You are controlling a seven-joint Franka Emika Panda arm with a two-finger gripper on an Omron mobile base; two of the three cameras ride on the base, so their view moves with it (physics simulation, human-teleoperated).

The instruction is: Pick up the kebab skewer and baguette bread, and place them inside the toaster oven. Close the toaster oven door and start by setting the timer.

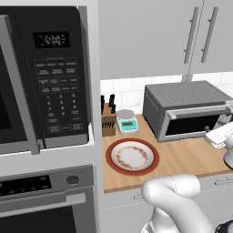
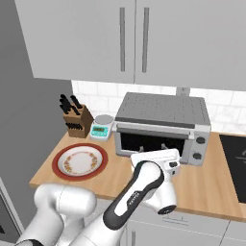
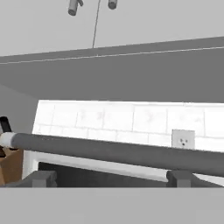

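The toaster oven [image 2: 161,127] stands at the back of the counter [image 2: 206,190], right of the kitchen scale [image 2: 102,128] and the knife block [image 2: 77,119]. The plate [image 1: 132,157] near the front left is bare, with only its printed pattern. Before the dark glass, the two faint shapes are the gripper's own fingers.

The gripper [image 2: 154,157] sits just in front of the oven door [image 1: 193,124], a little below the level of the handle [image 3: 118,151]. In the hand view, the silver bar runs straight across, close in front of the hand. The jaws are spread wide and hold nothing.

The door looks nearly shut, or slightly ajar; I cannot tell which. It should handle as a stiff, hinged panel of moderate weight, with glass that dislikes a hard knock. The round metal bar is smooth and likely slippery, so the safest contact is near its middle, pushing squarely. The two knobs [image 2: 199,147] on the right front panel are small and need a firm pinch.
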